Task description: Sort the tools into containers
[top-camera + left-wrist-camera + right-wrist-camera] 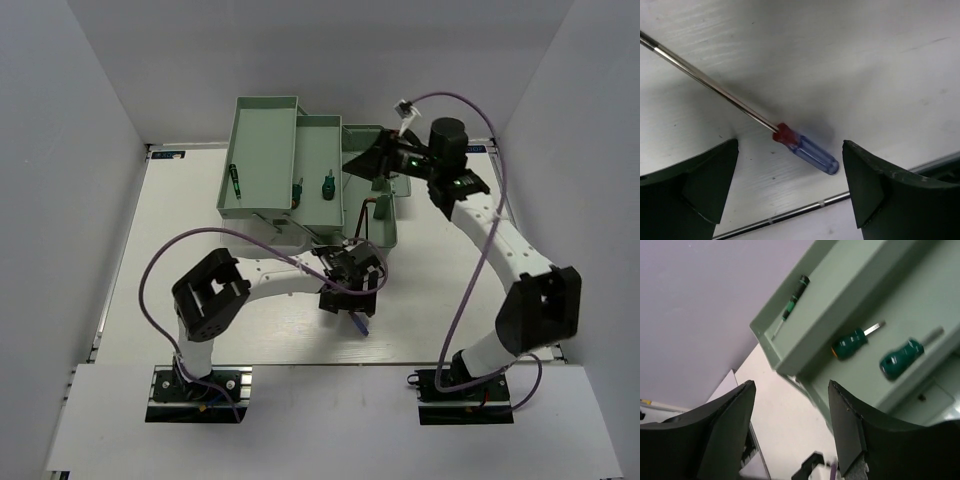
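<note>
Left end effector (790,148) spread over blue-handled screwdriver (807,151); red collar (784,134) wrist view only.

Bright, even light is falling from overhead onto the white table (180,215), throwing only faint, soft-edged shadows. Glare is streaking the shaft of the blue-handled screwdriver (785,135), with a diffuse shadow spreading beside its handle, while the fingers (705,185) of the left gripper (790,145) are blurring into darkness. The right gripper (792,385) is staying fairly sharp against the blurrier trays (840,305).
</note>
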Robot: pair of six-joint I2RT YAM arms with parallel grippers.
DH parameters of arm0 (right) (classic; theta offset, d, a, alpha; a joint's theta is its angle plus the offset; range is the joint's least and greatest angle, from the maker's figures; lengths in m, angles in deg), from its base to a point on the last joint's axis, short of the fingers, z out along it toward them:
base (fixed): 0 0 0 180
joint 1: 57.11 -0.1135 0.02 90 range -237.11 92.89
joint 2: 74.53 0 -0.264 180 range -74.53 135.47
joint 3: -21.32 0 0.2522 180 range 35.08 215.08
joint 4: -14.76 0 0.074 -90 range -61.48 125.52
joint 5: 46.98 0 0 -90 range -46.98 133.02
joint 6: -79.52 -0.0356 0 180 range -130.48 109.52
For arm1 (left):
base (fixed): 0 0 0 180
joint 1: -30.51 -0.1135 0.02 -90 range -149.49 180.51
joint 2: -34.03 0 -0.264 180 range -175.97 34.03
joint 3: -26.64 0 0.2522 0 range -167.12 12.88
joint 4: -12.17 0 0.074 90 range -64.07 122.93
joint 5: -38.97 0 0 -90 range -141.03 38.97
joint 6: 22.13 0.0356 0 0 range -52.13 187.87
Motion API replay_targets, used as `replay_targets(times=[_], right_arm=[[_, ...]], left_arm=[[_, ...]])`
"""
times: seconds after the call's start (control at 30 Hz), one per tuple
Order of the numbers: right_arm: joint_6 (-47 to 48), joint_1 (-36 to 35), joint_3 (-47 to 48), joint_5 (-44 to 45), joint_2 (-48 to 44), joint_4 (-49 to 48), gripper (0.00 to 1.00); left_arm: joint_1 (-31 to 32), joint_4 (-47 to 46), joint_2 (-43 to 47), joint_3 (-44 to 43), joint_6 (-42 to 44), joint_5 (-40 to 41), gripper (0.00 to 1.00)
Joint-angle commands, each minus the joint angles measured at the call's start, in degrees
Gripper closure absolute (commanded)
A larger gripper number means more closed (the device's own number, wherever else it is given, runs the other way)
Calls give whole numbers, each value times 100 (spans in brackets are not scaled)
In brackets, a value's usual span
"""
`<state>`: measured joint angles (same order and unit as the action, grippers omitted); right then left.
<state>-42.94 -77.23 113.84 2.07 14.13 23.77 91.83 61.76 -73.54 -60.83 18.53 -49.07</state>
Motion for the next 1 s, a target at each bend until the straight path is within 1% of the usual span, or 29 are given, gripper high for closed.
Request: replay_targets(times=[0.0,0.07,0.17,0.2,0.23,0.27,0.33,0.37,0.4,0.5,0.6,0.63,0.73,0.77,0.8,0.83,0.87,0.9,0.93,0.97], right_arm=[[206,236,-798,-335,-410,-114,34],[249,376,-1143,-396,-760,-87,34],[285,613,-1591,-440,-1087,-70,34],[285,693,-1731,-440,-1175,-43,34],[276,807,-1767,-449,-1202,-34,34],[241,895,-1872,-493,-1246,-17,34],[136,1036,-1917,-554,-1307,-17,34],[109,1071,-1943,-598,-1316,-34,34],[22,1106,-2004,-625,-1351,-60,34],[-128,1308,-2145,-747,-1387,-148,34],[-137,1423,-2295,-818,-1466,-140,34],[-128,1467,-2339,-844,-1518,-131,34],[21,1546,-2471,-959,-1580,78,34],[247,1581,-2480,-1055,-1615,158,34],[372,1599,-2471,-1116,-1615,255,34],[521,1599,-2436,-1152,-1641,639,31],[1123,1642,-2401,-1230,-1668,808,29],[1346,1660,-2279,-1196,-1712,1201,23],[1583,1686,-2234,-1196,-1703,1396,20],[2299,1704,-2173,-1196,-1738,1903,18]], left_arm=[[64,460,-159,-248,-111,165,6],[64,521,-360,-415,-172,278,7],[64,714,-528,-538,-312,332,15],[64,801,-589,-539,-313,332,23],[64,802,-590,-539,-374,332,27],[117,855,-590,-400,-427,332,36],[117,855,-590,-346,-427,332,47],[117,968,-590,-276,-427,332,50],[117,1030,-590,-275,-427,332,52],[231,1338,-801,-214,-427,454,52],[293,1522,-932,-56,-374,726,57],[354,1523,-933,101,-374,727,66],[354,1585,-933,488,-322,868,81],[354,1532,-854,568,-261,868,91],[354,1445,-758,569,-199,868,95],[354,1444,-452,569,-129,868,100],[415,1444,-275,482,-67,868,100],[416,1374,-73,246,203,929,100],[416,1374,138,78,310,1016,100],[416,1374,549,-106,416,1096,100]])
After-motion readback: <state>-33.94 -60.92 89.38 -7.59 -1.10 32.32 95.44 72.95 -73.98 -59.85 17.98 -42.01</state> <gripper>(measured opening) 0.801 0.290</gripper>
